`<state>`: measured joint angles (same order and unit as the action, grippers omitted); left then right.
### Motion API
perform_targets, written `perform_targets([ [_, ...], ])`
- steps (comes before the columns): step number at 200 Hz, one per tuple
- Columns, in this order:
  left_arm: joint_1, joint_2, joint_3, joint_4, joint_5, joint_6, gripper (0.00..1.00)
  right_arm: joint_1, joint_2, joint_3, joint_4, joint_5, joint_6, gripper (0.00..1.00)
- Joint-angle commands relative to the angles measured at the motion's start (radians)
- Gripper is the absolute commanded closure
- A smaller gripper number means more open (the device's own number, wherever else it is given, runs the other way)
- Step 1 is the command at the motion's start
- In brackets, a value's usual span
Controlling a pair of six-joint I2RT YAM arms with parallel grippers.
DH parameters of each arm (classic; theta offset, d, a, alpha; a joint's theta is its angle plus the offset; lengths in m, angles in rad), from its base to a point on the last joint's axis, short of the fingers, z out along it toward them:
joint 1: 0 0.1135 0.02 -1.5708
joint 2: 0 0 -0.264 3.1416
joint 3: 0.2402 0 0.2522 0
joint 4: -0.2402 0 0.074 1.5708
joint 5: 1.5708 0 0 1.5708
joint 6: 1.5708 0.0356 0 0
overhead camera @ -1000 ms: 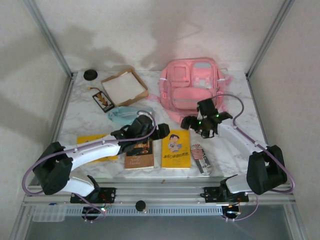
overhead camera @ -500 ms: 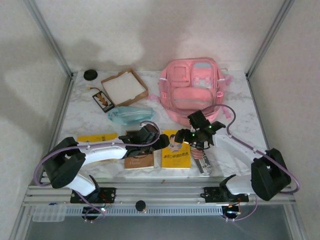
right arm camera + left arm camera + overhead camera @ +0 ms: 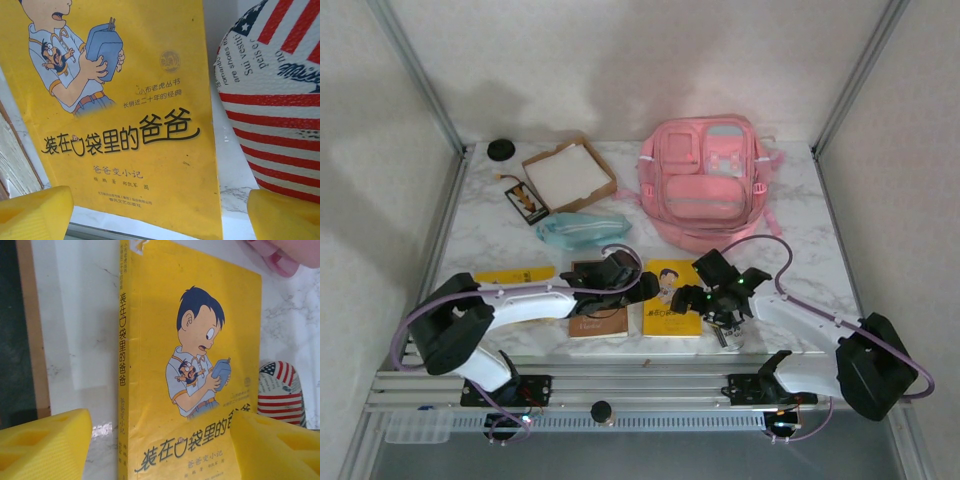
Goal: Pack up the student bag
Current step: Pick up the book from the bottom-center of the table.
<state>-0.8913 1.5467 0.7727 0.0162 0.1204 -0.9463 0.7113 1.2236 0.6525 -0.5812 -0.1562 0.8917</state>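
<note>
Evidently packing is only getting under way; the student bag (image 3: 708, 180) is lying front-up at the back of the surface (image 3: 480, 235), a little right of centre, well apart from both arms, and whether its main compartment is unzipped cannot be told; nothing is showing inside it. Everything to be packed appears to be waiting outside it: a yellow book (image 3: 668, 315), a brown book (image 3: 598, 322) beside it, a second yellow book (image 3: 510, 275) further left, a light-blue pouch (image 3: 582, 230) and a flag-printed case (image 3: 280, 90). The left gripper (image 3: 160, 425) is hovering over the yellow book's cover, jaws standing wide and holding nothing; the right gripper (image 3: 157, 200) is hanging over the same book's lower edge, next to the case, equally wide and empty; judging by this, a first pick-up is being lined up, and all the loading is remaining to be done.
</note>
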Motion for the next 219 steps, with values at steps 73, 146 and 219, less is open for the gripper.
perform_targets([
  [73,0.018,0.136,0.070,-0.040,-0.022,0.037,0.39,0.023,0.059,0.053,-0.044,0.114,0.052,0.15],
  [146,0.016,0.153,0.073,-0.051,-0.026,0.035,0.43,0.021,0.118,-0.007,0.071,0.110,0.063,0.12],
  [219,0.009,0.214,0.092,-0.039,-0.011,0.026,0.49,-0.009,0.214,0.038,0.078,0.114,-0.034,0.13],
])
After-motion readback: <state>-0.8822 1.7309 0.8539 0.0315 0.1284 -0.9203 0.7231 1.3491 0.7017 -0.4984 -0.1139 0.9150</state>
